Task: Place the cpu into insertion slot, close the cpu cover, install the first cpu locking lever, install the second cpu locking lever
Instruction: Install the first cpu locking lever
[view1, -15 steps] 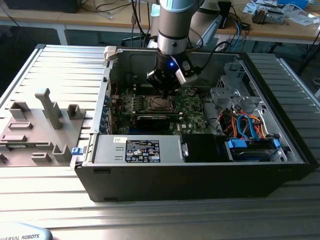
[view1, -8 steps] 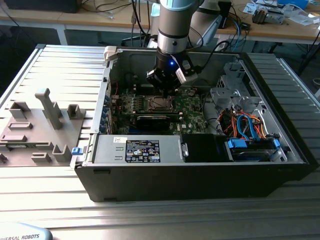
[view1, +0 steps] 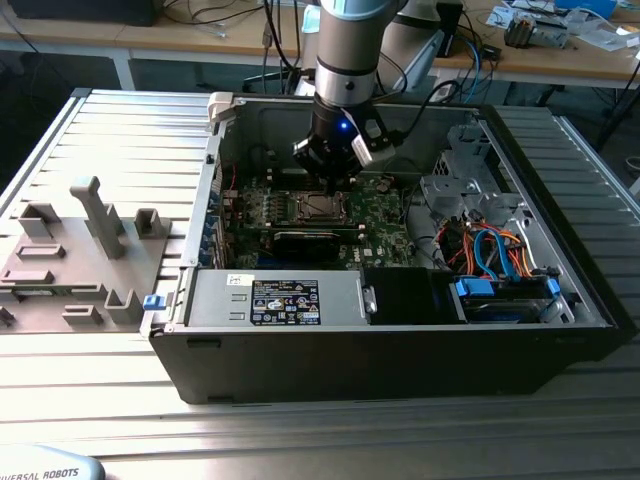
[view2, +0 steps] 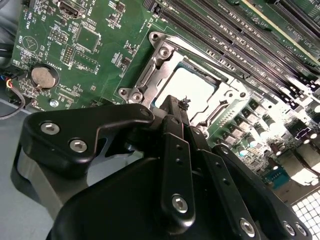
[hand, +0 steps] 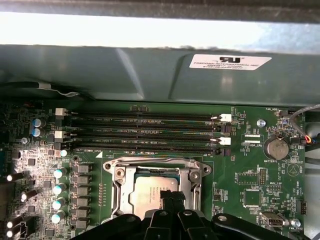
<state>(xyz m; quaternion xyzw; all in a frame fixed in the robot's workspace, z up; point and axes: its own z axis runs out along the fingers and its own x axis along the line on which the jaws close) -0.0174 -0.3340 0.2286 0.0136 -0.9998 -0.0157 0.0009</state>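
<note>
Black gripper (view2: 176, 107) right up close in the second wrist view — fingers pressed together, clenched on nothing, tips poised just above the cpu (view2: 190, 87). That cpu sits flat in the insertion slot (hand: 156, 192), with the cpu cover (view2: 165, 62) down around it as a silvery frame. Beyond the socket run the long memory slots (hand: 145, 132) — then the grey case wall (hand: 150, 75) on the ribbed desk (view1: 110, 120).

An open computer case (view1: 400, 340) lies on the counter (view1: 300, 430), a fixture tray (view1: 70, 250) at its exterior-view left. Inside, the cpu (hand: 147, 192) sits in the insertion slot (hand: 120, 192), the claw (view1: 330, 185) directly above; drive cables (view1: 490, 250) lie right.
</note>
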